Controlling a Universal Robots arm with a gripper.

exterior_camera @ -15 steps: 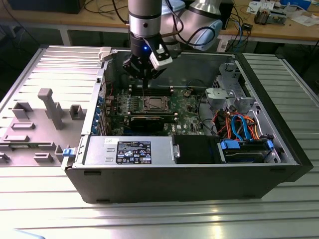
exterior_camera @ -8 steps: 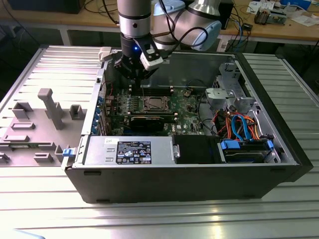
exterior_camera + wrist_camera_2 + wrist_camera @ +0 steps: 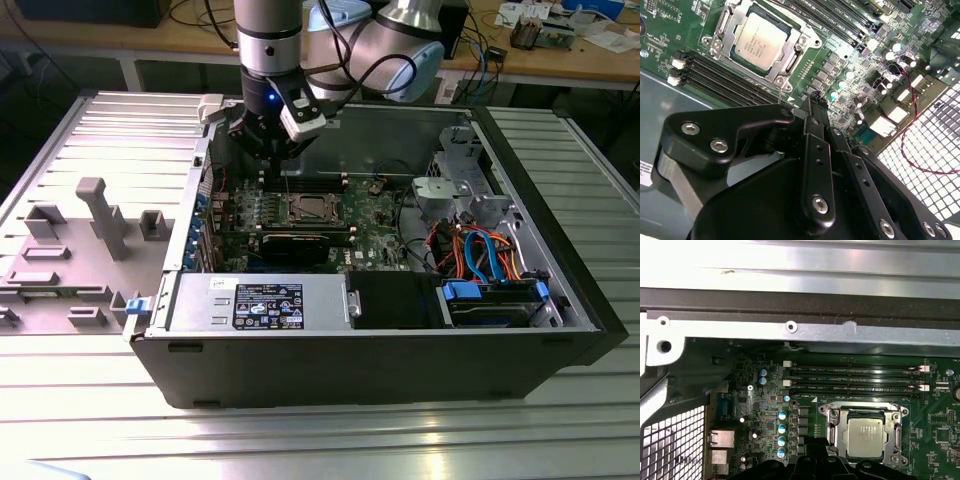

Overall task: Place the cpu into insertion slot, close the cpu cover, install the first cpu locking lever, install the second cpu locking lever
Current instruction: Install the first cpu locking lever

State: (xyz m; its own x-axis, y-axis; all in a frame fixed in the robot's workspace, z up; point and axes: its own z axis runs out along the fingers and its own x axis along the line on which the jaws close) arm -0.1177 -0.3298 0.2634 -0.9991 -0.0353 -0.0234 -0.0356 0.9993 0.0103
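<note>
Gripper first: the black two-fingered gripper (image 3: 268, 160) hangs over the green motherboard (image 3: 380, 235) inside the open black computer case (image 3: 350, 350), its fingers (image 3: 816, 150) pressed together and holding nothing. From there the small square silver-grey cpu (image 3: 308, 209) lies toward the exterior view's right and nearer. We judge it seated in the shiny-rimmed square insertion slot (image 3: 715, 44), and in the second wrist view the thin silver cpu cover (image 3: 790, 61) appears to lie flat around it.

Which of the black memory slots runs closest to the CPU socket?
The memory slot lying right alongside the insertion slot; the others sit farther off, toward the case wall.
</note>
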